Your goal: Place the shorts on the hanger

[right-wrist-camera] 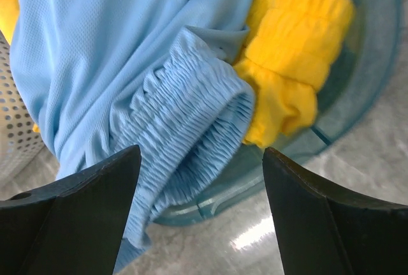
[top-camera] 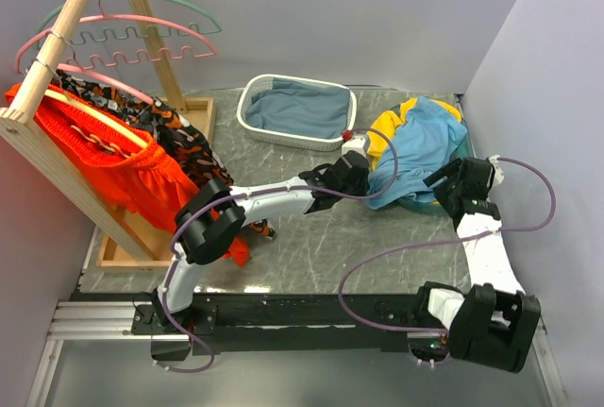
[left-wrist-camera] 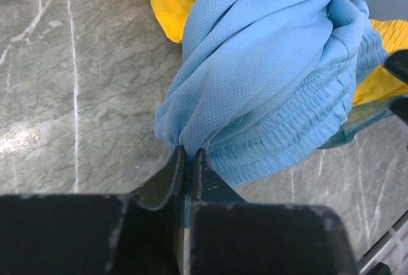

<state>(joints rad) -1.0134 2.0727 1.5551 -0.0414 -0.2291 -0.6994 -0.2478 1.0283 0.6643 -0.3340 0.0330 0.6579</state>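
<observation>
My left gripper (left-wrist-camera: 189, 154) is pinched shut on just a thin fold of the shorts (left-wrist-camera: 255, 64) — it could slip, or drag the tangled yellow garment (right-wrist-camera: 293, 64) along — soft pale-blue cloth, waistband gathered, bunched over the basin (right-wrist-camera: 376, 45) right of centre, where my right gripper (right-wrist-camera: 201, 154) hovers wide, empty.

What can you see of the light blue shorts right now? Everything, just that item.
The shorts are light blue, fine mesh-looking fabric with a gathered elastic waistband; no drawstring shows. They lie crumpled on the yellow garment, draped over the rim of a translucent teal tub at the right side of the table. The left gripper is shut on a fold at their edge; the open right gripper hovers over the waistband.
</observation>
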